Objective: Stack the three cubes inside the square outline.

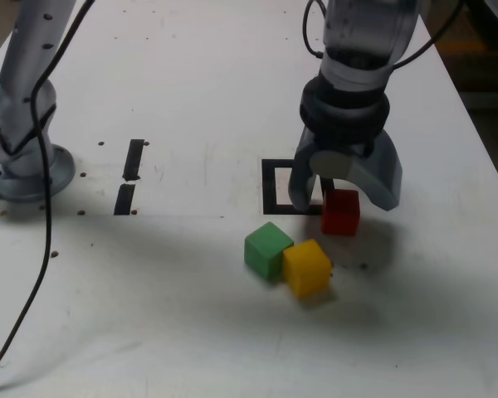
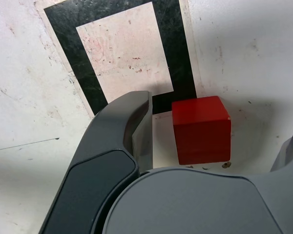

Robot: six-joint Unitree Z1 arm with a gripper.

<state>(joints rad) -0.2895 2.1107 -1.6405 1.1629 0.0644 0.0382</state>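
Gripper wide open, nothing clenched, w/ red cube btwn jaws, right of ctr in ext. view, by outline; green & yellow cubes touching, lower ctr.

In the exterior view, the square frame lies on the table. The first cube sits at its front right corner, outside the middle. Before the frame, nearer the camera, are the second cube and, just beside that one on its right, the third cube. Well left of the frame lie two strips, one behind the other.
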